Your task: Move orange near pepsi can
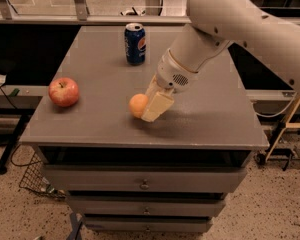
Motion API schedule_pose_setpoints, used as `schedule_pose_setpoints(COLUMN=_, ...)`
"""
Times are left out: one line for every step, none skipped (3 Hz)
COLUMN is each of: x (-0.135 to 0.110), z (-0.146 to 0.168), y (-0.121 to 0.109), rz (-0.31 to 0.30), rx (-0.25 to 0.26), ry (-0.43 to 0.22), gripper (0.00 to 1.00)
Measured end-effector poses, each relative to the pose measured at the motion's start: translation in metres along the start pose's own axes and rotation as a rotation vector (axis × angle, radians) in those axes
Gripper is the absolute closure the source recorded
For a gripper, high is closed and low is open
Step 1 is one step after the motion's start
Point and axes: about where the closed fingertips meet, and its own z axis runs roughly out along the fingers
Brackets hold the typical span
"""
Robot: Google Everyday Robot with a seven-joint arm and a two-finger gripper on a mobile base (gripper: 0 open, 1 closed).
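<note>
The orange (137, 105) is small and round, near the front middle of the grey table (210, 114). My gripper (145, 110) is shut on the orange, with one cream finger (157, 106) showing on its right side; the other finger is hidden. The orange sits at or just above the table top. The pepsi can (135, 44) stands upright at the back of the table, well beyond the orange and apart from it.
A red apple (63, 91) lies near the table's left edge. My white arm (240, 29) reaches in from the upper right. Drawers (145, 184) sit below the table top. A wire basket (32, 181) stands on the floor at the left.
</note>
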Motion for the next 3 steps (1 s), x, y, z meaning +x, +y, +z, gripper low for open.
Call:
schedule_pose_setpoints(x=0.022, z=-0.027, y=-0.032, rz=0.068, rx=0.073, ry=-0.012, gripper=1.0)
schedule_pose_setpoints(x=0.044, z=-0.071, y=-0.084, rz=0.157, rx=0.207, ry=-0.031, gripper=1.0)
schedule_pose_setpoints(x=0.043, z=-0.084, y=-0.093, rz=0.16, rx=0.239, ry=-0.044, gripper=1.0)
